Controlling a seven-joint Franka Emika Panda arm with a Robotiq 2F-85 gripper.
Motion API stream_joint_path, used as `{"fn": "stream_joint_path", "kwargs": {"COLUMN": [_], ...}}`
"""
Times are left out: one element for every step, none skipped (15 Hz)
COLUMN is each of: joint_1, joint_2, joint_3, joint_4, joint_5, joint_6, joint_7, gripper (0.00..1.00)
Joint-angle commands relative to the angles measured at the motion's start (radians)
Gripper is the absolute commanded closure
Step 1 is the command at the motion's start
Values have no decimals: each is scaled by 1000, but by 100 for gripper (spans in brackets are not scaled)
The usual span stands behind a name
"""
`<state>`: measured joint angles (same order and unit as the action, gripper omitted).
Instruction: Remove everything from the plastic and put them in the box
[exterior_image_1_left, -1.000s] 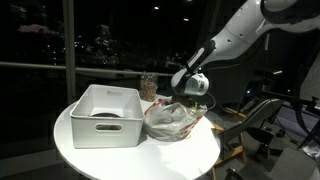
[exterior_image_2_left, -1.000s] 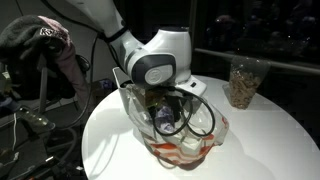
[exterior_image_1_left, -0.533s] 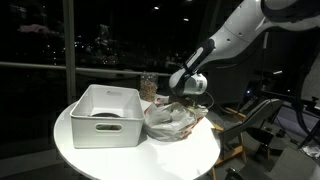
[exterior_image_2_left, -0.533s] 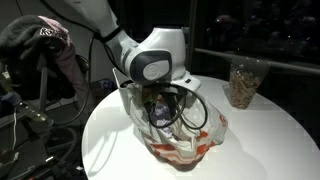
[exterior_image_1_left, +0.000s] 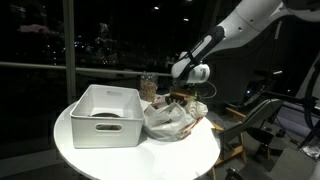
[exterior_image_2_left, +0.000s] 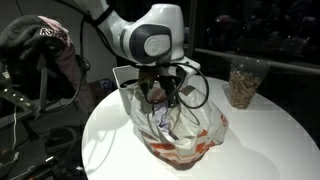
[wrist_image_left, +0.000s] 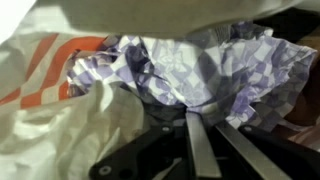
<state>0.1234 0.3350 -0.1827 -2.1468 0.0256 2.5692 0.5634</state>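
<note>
Just inside the bag, fingers pinched on checked paper

The gripper (exterior_image_2_left: 160, 98) reaches into the open mouth of the plastic bag (exterior_image_2_left: 188, 135), which sits crumpled on the round white table (exterior_image_1_left: 130, 155). In the wrist view its fingers (wrist_image_left: 190, 135) are drawn together, their tips nipping a crumpled purple-and-white checked paper (wrist_image_left: 200, 70) that lies against the bag's white and orange film (wrist_image_left: 50, 100). The white box (exterior_image_1_left: 105, 112) stands just beside the bag. A filled clear jar (exterior_image_2_left: 243, 82) stands further back, well apart from the bag.
</note>
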Motion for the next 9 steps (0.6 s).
{"fn": "stream_joint_path", "kwargs": {"joint_1": [7, 5, 2, -7, -16, -24, -30, -37, -44], "joint_2": [-106, -133, -165, -204, -238, -274, -307, -340, -376], "joint_3": [-7, -4, 0, 14, 28, 41, 51, 62, 75], "joint_4": [-3, -1, 0, 2, 8, 13, 18, 25, 33], "joint_5": [-80, -103, -131, -139, -136, -137, -142, -145, -149], "joint_6": [-91, -118, -140, -170, -201, -221, -225, -220, -220], "joint_7": [58, 68, 80, 73, 62, 51, 58, 64, 66], "gripper": [99, 99, 99, 99, 99, 99, 99, 99, 99]}}
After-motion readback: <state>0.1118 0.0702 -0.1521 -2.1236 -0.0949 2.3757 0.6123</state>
